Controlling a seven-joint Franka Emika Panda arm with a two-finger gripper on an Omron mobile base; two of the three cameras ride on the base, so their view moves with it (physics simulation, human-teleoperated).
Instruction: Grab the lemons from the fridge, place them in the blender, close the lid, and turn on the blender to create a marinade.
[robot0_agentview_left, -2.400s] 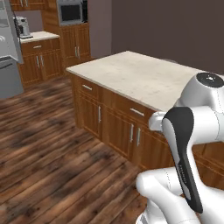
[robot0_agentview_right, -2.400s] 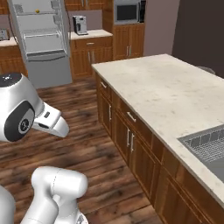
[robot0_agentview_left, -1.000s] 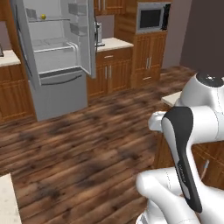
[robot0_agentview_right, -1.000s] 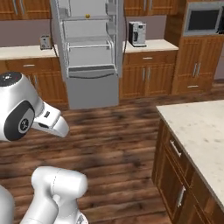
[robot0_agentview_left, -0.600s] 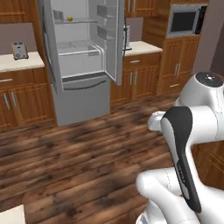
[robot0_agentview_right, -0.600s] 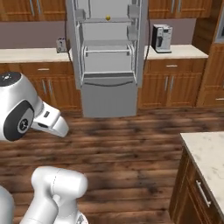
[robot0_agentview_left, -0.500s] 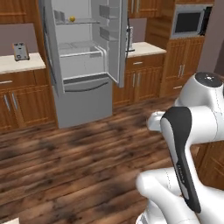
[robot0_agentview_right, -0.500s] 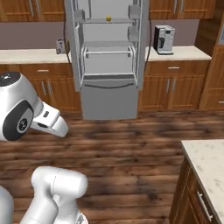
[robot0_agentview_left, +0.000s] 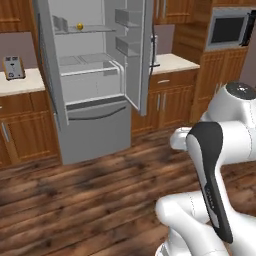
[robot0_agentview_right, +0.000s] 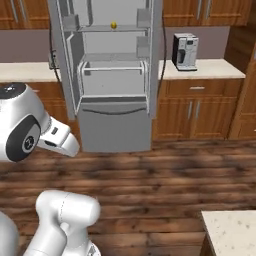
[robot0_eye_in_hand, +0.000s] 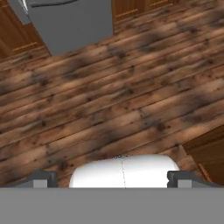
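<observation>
Fridge stands open across the wood floor, both upper doors swung out, well apart from the robot; the arm is folded back over the base. Biggest risk, as I judge it: the base has to close in between those open doors, and the right-hand door with its bins juts into the approach, so a wide arm swing could clip it or push it partway shut. The freezer drawer front is shut down low, so the base could bump it before the arm can reach the upper shelf. Surfaces either side carry a toaster and a coffee machine; both sit near the door edges and could be hit on a sideways reach. Fingers spread wide, holding nothing, pointed down at the floor, so the hand needs a big reorientation before any grasp. Lemon sits on the top shelf, also seen in the right base view; only one is clear, a second I cannot make out. It is small and round on a smooth high shelf, so a slightly off pinch could send it rolling backward or off the shelf edge. The blender isn't something I can place from here.
</observation>
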